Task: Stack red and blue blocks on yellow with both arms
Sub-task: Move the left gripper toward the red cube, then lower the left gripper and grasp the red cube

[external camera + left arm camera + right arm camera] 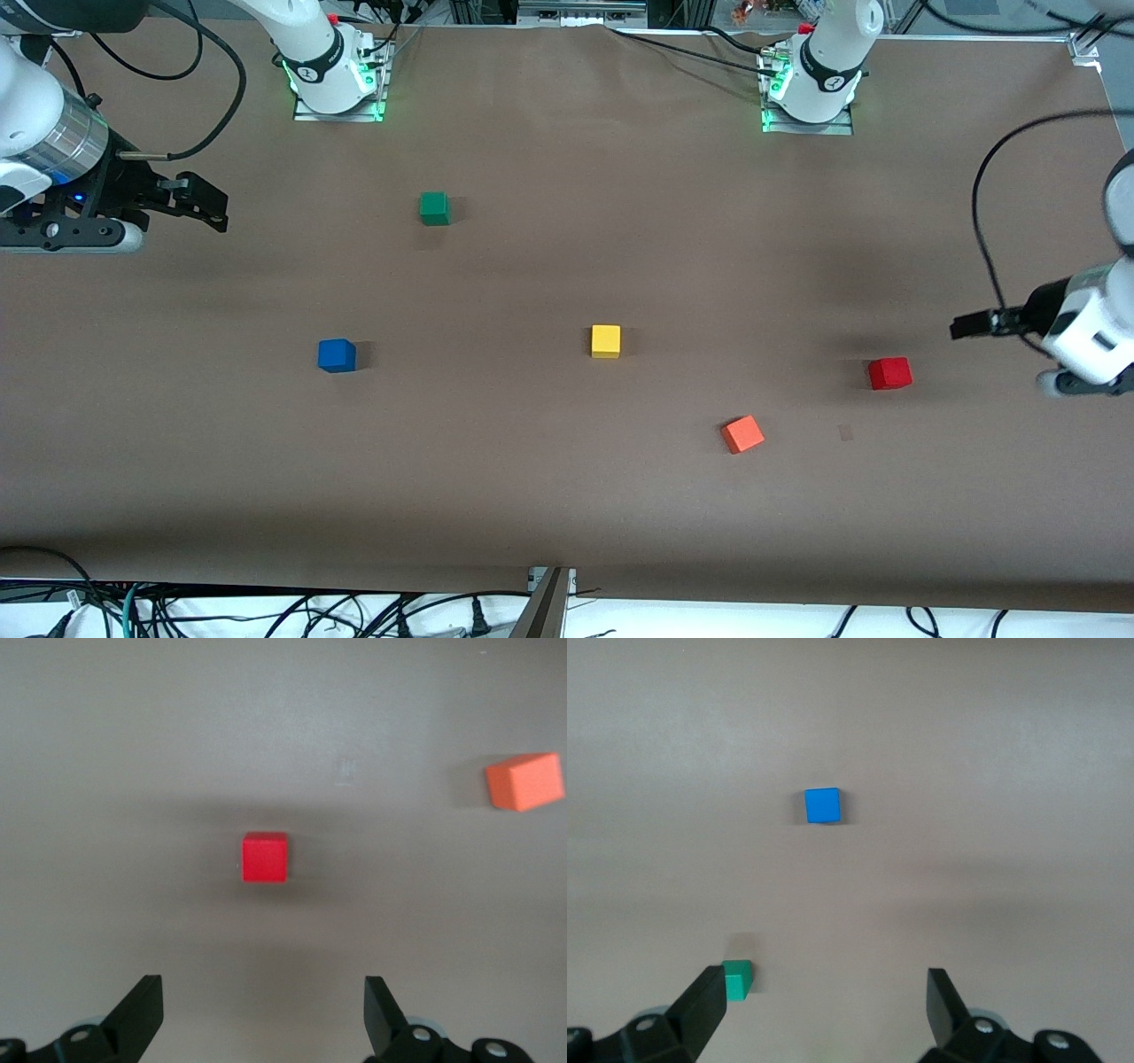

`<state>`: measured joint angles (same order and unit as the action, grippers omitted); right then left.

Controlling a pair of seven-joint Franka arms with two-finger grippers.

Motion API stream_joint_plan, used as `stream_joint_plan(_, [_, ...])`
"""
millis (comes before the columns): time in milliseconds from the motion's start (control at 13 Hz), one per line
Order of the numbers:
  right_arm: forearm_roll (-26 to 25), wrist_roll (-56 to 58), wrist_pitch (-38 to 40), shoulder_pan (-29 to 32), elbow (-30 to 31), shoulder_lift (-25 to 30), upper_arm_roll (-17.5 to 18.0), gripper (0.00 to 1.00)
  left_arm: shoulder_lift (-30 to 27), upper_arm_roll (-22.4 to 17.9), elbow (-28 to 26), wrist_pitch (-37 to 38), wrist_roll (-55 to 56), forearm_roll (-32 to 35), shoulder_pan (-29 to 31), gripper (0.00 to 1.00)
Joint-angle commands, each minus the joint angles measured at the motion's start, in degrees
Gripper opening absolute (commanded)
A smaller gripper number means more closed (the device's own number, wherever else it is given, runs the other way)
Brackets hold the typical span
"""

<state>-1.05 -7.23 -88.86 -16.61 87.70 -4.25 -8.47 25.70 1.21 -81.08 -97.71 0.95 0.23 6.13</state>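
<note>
The yellow cube [606, 341] sits mid-frame in the front view, the blue cube [337, 355] lower left of centre, the red cube [889, 373] far right — all apart on the table [567, 496]. The left gripper [264, 1019] hangs at the right edge, wide open and empty. The right gripper [826, 1014], upper left, is likewise spread and empty.

Red [889, 373], blue [337, 355], yellow [606, 341] cubes apart
</note>
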Motion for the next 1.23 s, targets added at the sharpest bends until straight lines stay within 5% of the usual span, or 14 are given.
stream_joint_plan(0, [-0.9, 0.5, 0.8, 0.1, -0.7, -0.1, 0.3, 1.00, 4.5, 0.0, -0.2, -4.3, -0.9, 0.0, 1.3, 1.00])
stream_joint_plan(538, [-0.9, 0.6, 0.8, 0.2, -0.7, -0.1, 0.2, 1.00, 5.5, 0.0, -21.9, -31.0, -0.9, 0.7, 1.4, 1.00])
stream_joint_plan(1000, [-0.9, 0.6, 0.6, 0.0, -1.0, -0.1, 0.3, 1.00, 7.0, 0.0, -26.3, -39.0, -0.9, 0.7, 1.4, 0.99])
stream_joint_plan(1154, [-0.9, 0.6, 0.6, 0.1, -1.0, -0.1, 0.2, 1.00, 7.0, 0.0, -26.3, -39.0, -0.9, 0.7, 1.3, 0.53])
